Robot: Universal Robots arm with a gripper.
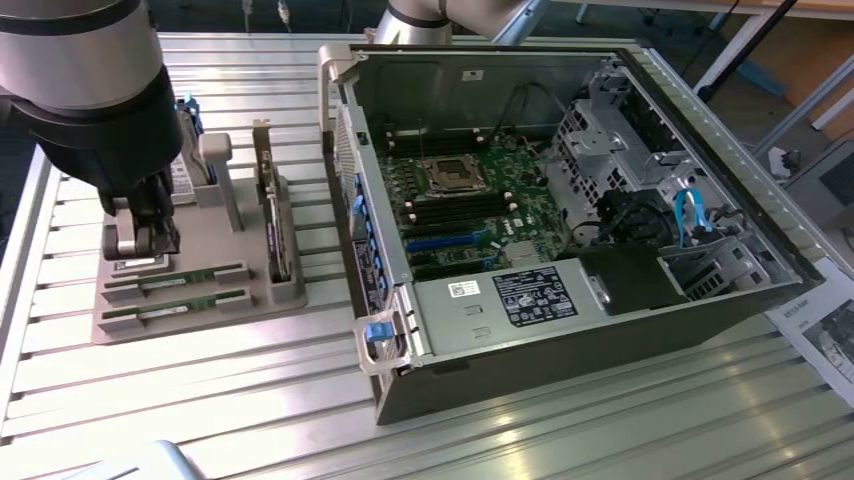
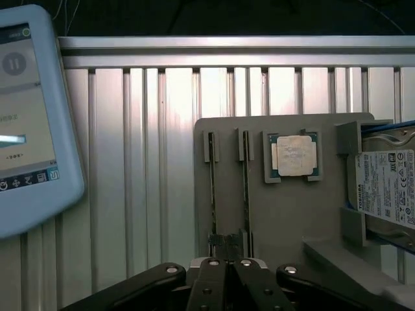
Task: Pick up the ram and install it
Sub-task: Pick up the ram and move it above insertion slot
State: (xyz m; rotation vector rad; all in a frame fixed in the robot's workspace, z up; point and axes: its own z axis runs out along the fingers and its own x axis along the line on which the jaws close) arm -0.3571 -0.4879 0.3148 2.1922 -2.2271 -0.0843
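Two ram sticks [image 2: 245, 188] lie close beneath the closed tool [image 2: 227, 246].

- Hard drive [image 2: 389, 188]: the white label reads "TOSHIBA" along one edge; its other print is too small to read.
- Pendant [image 2: 26, 129]: the screen shows a round pause sign; the text lines are blurred.
- Processor [image 2: 293, 155]: faint lid markings, illegible.
- Black label [image 1: 534, 297] in the PC case [image 1: 561, 360]: white print, illegible.
- White sticker [image 1: 474, 75] on the case wall: illegible.
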